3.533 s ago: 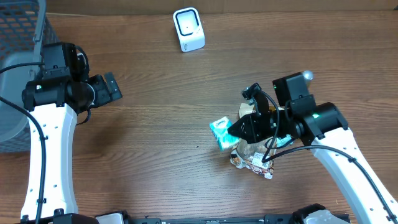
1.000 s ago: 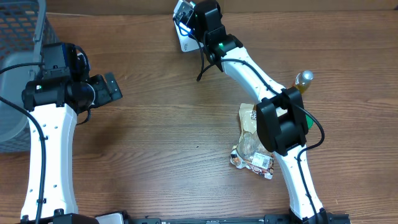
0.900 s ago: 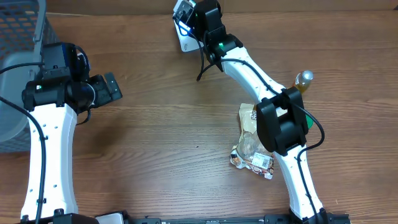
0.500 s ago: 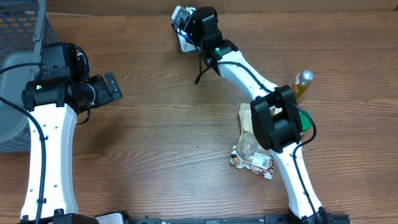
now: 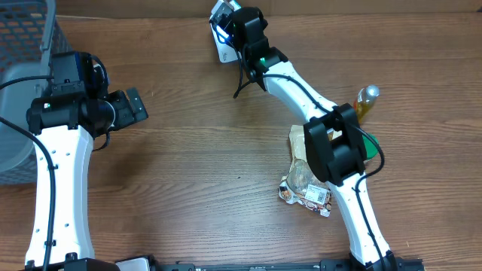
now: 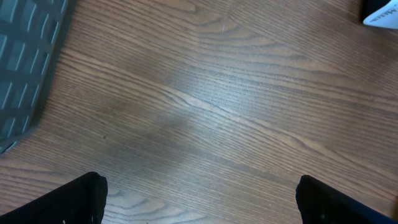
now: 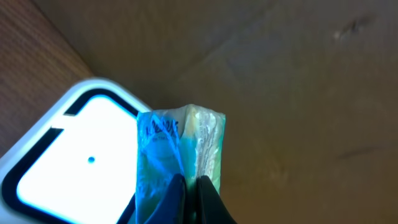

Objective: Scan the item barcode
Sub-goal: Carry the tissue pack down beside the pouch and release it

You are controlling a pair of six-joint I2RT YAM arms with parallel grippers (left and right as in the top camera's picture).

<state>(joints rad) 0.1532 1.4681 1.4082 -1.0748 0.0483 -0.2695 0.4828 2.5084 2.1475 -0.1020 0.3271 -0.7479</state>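
The item is a small teal plastic packet [image 7: 179, 144], pinched at its lower end by my right gripper [image 7: 190, 198], which is shut on it. The packet hangs upright right in front of the white barcode scanner [image 7: 59, 168], whose window glows bright. From overhead, the right gripper [image 5: 232, 22] is stretched to the scanner [image 5: 224, 50] at the table's far edge, and the packet is mostly hidden under the wrist. My left gripper [image 5: 132, 105] stands open at the left over bare wood [image 6: 205, 124], its fingertips [image 6: 78, 200] far apart and nothing between them.
A grey mesh basket [image 5: 22, 53] occupies the far left corner. A pile of snack packets [image 5: 304, 190] lies under the right arm's elbow, with a yellow bottle [image 5: 367, 101] and a green item [image 5: 369, 147] beside it. A brown cardboard wall [image 7: 298, 74] rises behind the scanner.
The right arm has carried the teal packet from the pile at mid-right up to the scanner, and in the last second has shifted slightly left. The left arm has not moved.
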